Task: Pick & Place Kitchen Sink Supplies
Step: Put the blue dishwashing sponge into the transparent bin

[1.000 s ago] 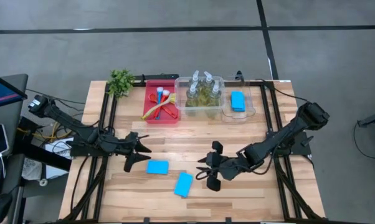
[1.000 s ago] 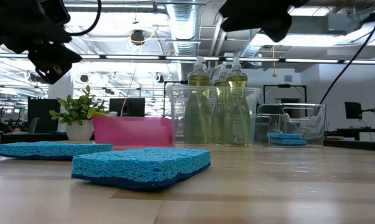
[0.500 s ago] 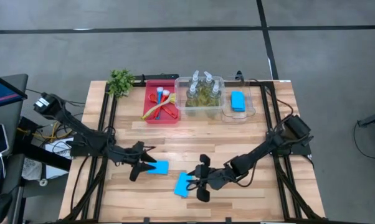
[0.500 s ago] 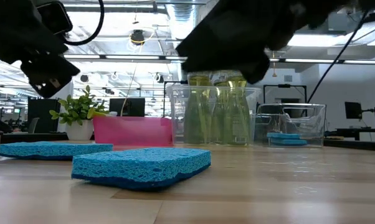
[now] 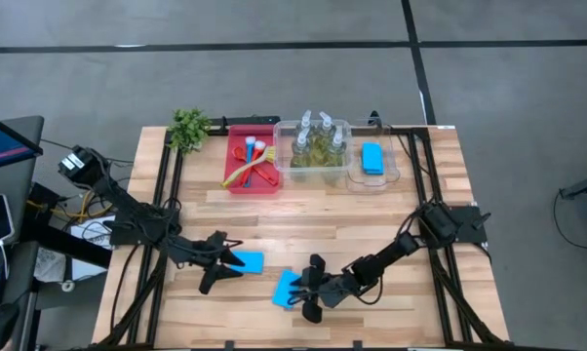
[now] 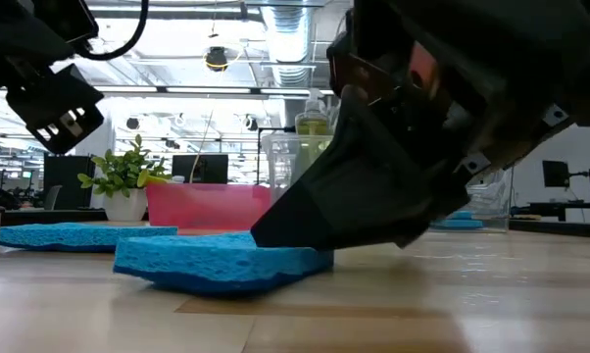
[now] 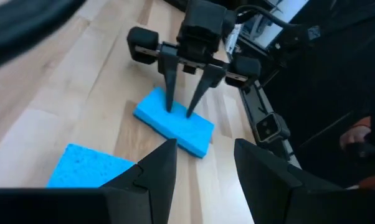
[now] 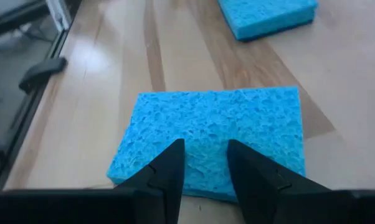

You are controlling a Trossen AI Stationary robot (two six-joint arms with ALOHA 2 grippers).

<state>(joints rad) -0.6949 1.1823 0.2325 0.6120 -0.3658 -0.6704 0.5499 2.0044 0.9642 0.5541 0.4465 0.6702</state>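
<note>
Two blue sponges on the bare wooden table [image 5: 371,210] near the front edge: front sponge [image 5: 288,289] under the right gripper [image 5: 304,292], fingers spread, tips down on its top face without pinching it; second sponge [image 5: 247,261] just beside, with the left gripper [image 5: 221,263] low at its edge, fingers spread, nothing held. At the far edge: brushes [image 5: 250,163] in the red tray [image 5: 233,180], bottles [image 5: 318,141] in a clear bin [image 5: 284,168], another sponge [image 5: 371,157] in the neighbouring bin [image 5: 395,174], plant [image 5: 189,126] at the corner.
</note>
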